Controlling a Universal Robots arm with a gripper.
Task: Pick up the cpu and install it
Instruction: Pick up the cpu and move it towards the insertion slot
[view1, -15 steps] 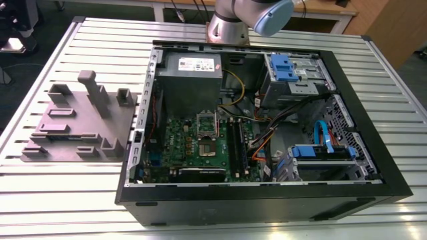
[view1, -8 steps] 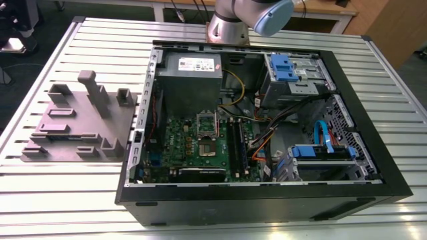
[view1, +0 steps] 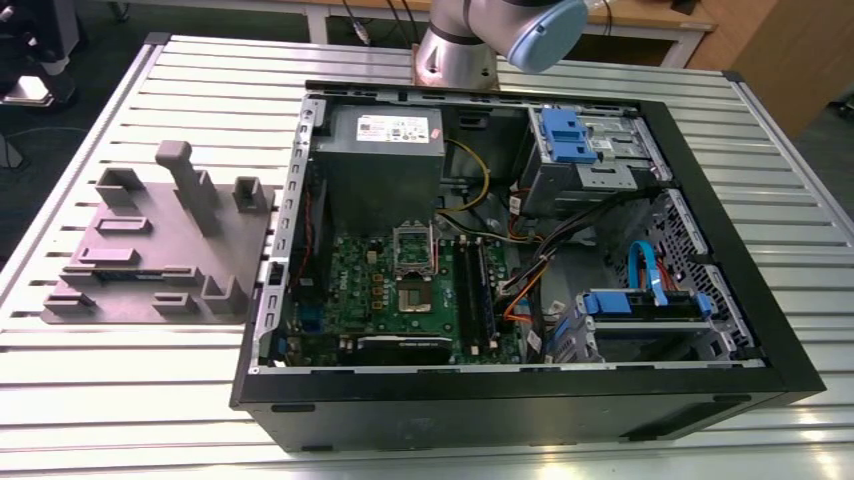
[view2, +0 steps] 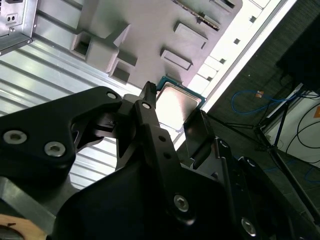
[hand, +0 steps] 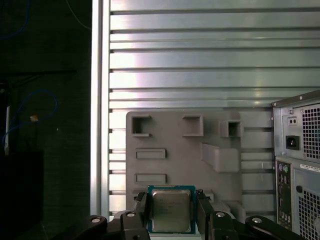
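Gripper (hand: 171, 204) of mine is closed to a narrow gap. Beneath it spreads the slatted metal table (hand: 200, 60), with the open computer case (hand: 300, 165) off to one side of it. The grey fixture plate (hand: 180, 155) lies under my fingertips. Pinched between both fingers (hand: 141, 212) sits the cpu (hand: 171, 216), its shiny top facing both wrist views.

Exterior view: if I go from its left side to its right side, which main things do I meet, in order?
In order: grey fixture plate → green motherboard → nearer drive cage → right wall of the black computer case.
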